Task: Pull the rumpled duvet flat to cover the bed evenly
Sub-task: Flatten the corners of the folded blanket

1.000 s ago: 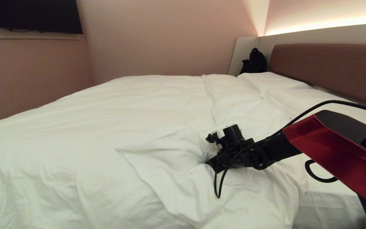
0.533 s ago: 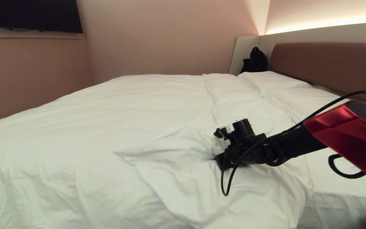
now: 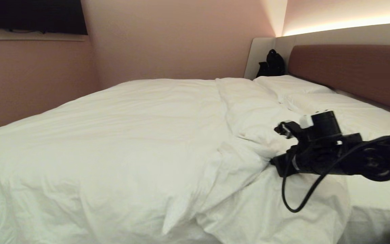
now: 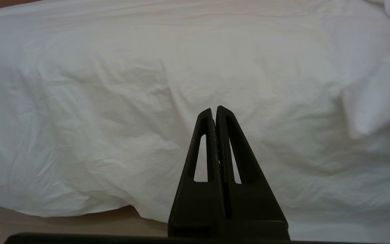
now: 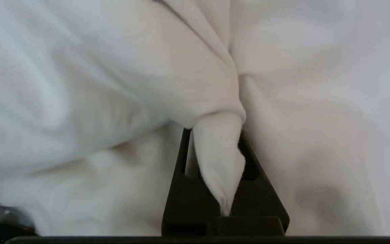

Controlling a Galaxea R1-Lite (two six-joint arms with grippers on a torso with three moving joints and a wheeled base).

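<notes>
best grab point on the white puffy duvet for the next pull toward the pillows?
The folded-over corner of the thick white duvet, approached from the bed's near edge. It bunches into a thin peak there, and the right gripper is shut on just such a pinch. The flat middle offers nothing thin to take.

Pinkish walls [image 3: 168, 37], dark wall-mounted screen [image 3: 36, 15], warm light strip [image 3: 347, 25], black bag [image 3: 271, 64] in corner

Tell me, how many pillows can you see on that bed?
2. Both lie at the headboard end: the far pillow near the corner, the near pillow partly behind the robot's arm. The duvet may hide more.
</notes>
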